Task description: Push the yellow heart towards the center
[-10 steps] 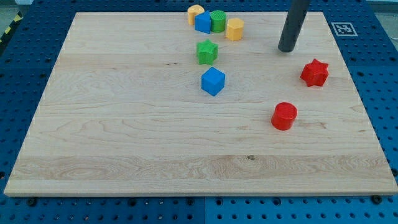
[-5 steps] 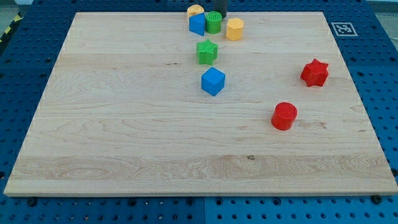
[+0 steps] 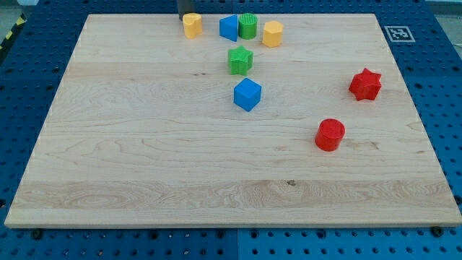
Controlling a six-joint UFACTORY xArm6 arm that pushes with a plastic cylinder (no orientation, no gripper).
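Seen at the view's top edge: my tip [image 3: 188,15], the bare end of a jawless rod end effector, grasping nothing, with the yellow heart [image 3: 191,25] right below it toward the view's bottom, touching or just beside, near the far rim of the wooden desk [image 3: 144,144]. From the tip, desk centre lying past the heart, down and toward the view's right, with a green star [image 3: 240,59] and blue cube [image 3: 247,94] near that line. Heart's pointing direction too small to tell, no clear long axis.

Eight blocks lie on the table [image 3: 144,159]. Two are yellow, two blue, two green and two red. One rod shows.
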